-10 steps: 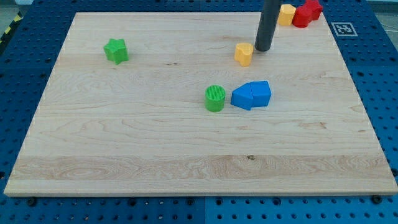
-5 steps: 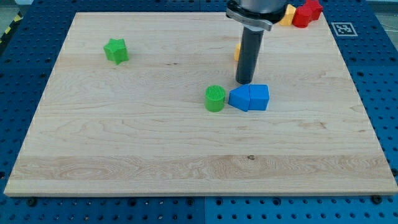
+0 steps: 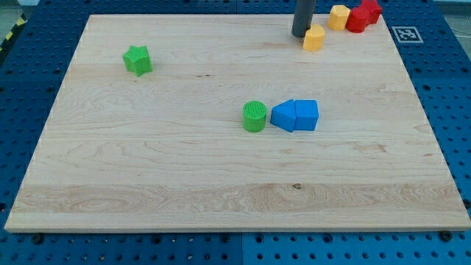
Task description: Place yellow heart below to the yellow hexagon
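Camera view shows my tip, a bare rod gripping nothing, touching the yellow heart just right of it; yellow hexagon lies up-right. Light, rigid, likely slippery: push its flat side.

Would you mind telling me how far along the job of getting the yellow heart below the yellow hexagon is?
Mostly done: the yellow heart now lies near the view's top, just lower-left of the yellow hexagon, close but apart. In hand: my tip sits right against the heart's left side. Left: a short nudge toward the view's right, so the heart ends directly below the hexagon rather than diagonal to it.
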Robot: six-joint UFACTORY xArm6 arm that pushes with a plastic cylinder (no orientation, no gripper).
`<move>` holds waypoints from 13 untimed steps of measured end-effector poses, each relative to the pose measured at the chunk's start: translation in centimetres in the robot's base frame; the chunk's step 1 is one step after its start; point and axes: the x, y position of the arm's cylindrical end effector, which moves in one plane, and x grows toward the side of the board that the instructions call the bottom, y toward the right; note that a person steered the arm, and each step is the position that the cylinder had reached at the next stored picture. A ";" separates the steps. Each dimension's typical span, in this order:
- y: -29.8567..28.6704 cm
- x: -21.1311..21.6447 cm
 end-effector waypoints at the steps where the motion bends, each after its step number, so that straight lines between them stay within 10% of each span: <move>1: 0.8 -2.8; 13: 1.5 7.6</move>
